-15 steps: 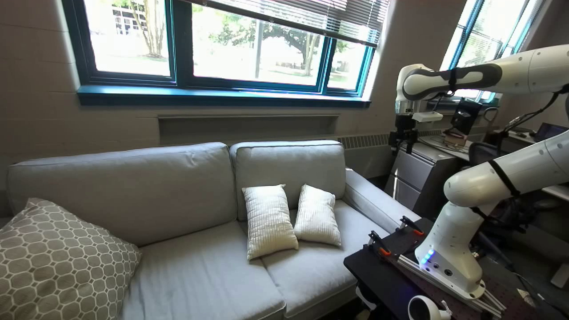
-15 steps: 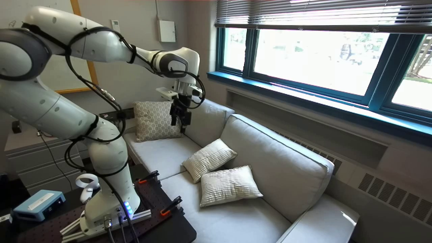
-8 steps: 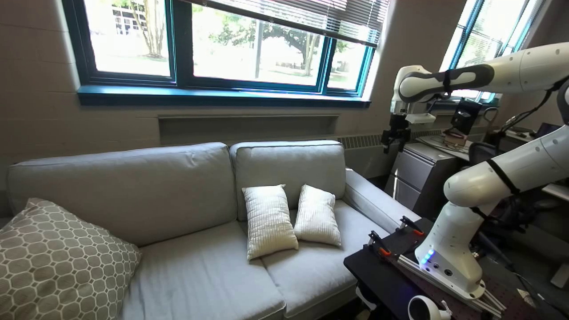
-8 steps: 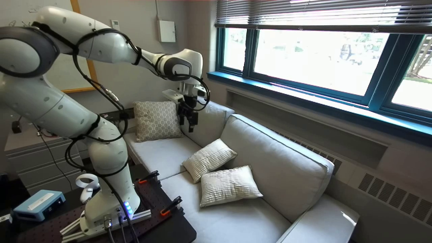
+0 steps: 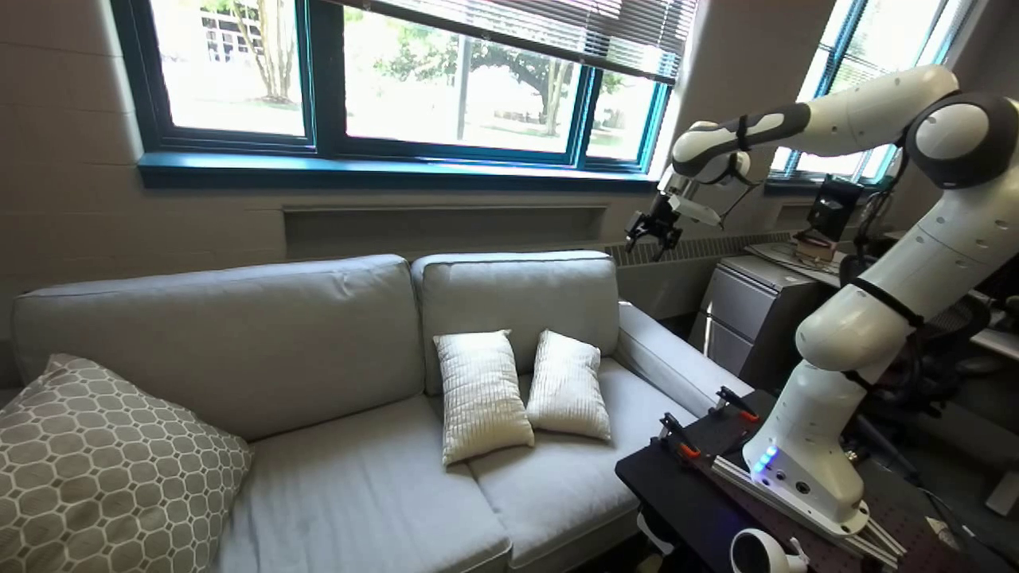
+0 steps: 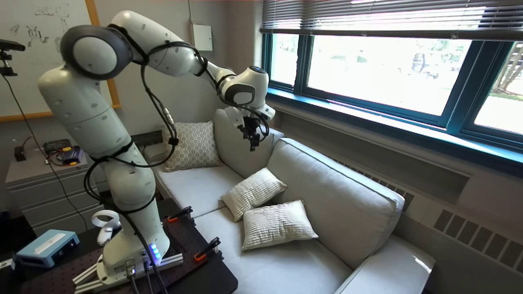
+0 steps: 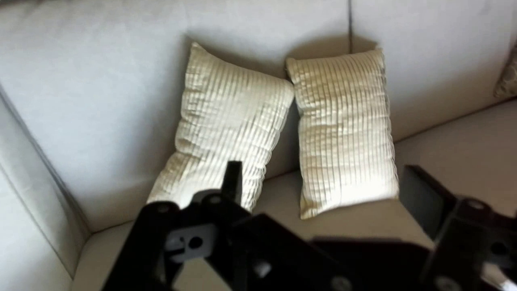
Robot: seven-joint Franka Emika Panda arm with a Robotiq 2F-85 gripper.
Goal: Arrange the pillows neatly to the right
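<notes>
Hovering empty, tool (image 5: 646, 245) wide | armrest-side pillow (image 7: 228, 123) and seam-side pillow (image 7: 345, 135) lean toward sofa back (image 5: 517, 293), corners touching or nearly | risk: pinching one might drag or topple its neighbour | cause: tight spacing, likely squashiness

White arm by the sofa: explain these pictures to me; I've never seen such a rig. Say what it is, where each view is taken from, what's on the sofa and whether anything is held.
The machine is a jointed robot arm, mounted on a dark table. Both exterior views are taken from out in the room; the wrist view is taken from the arm's own wrist, so the dark end effector looms large there. On the sofa, two cream-white pillows sit side by side, and a larger lattice-patterned pillow sits toward one end. Nothing is held: the end effector's jaws stand open, clear of the pillows.
</notes>
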